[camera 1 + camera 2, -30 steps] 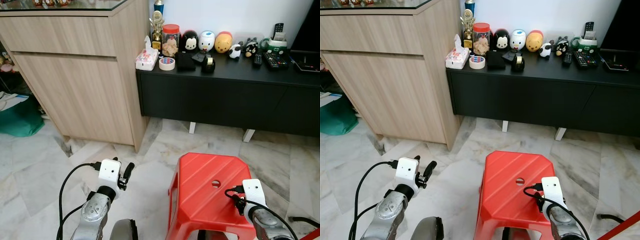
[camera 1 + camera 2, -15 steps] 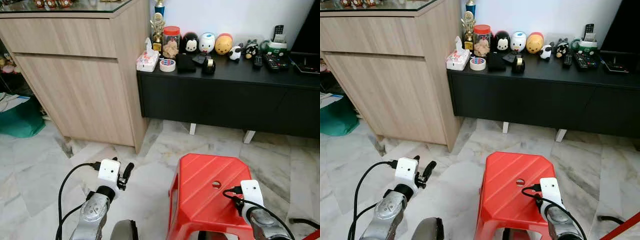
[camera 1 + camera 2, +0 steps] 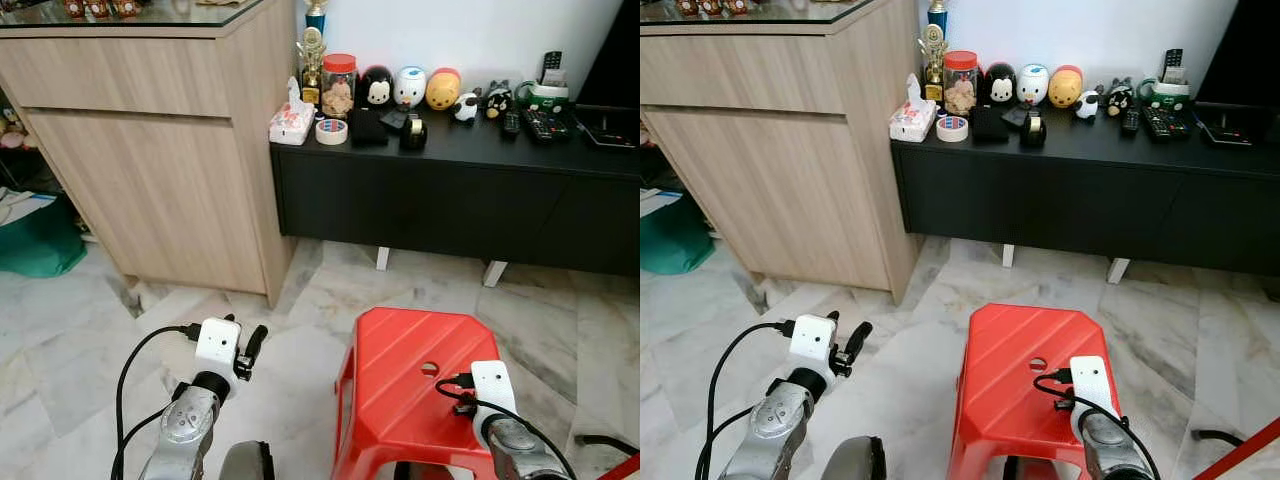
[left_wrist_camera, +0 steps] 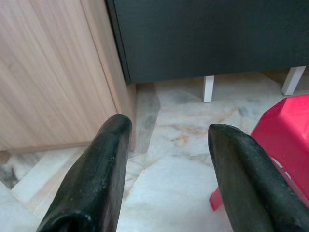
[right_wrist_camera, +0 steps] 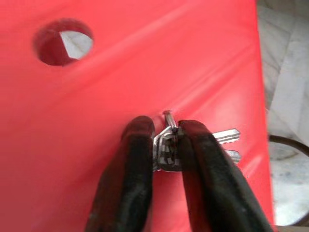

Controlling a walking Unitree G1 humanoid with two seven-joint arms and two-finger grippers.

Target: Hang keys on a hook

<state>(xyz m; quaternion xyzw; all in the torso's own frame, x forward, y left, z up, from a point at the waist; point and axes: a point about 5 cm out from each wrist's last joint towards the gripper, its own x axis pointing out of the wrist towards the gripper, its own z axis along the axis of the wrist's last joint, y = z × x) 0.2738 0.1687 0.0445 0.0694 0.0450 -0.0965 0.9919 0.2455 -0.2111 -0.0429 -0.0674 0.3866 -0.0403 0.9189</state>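
My right gripper [image 5: 166, 131] is shut on a small bunch of silver keys [image 5: 168, 147], whose blades stick out past one finger. It hangs just above the top of a red plastic stool [image 3: 420, 400], near the stool's round hole [image 5: 63, 41]. In the head views the right wrist [image 3: 490, 388] sits over the stool's near right corner. My left gripper [image 4: 169, 140] is open with nothing between its fingers, low over the marble floor to the left of the stool, pointing toward the cabinets.
A tall light-wood cabinet [image 3: 150, 150] stands at the left. Beside it a low black console [image 3: 450, 190] carries a jar, a tape roll [image 3: 331, 130], toy figures and remotes. A green bag [image 3: 40, 240] lies at the far left. Marble floor [image 3: 300, 300] spreads between me and the furniture.
My right wrist has edged a little to the left over the stool, keys still held. The left arm has stayed where it was.
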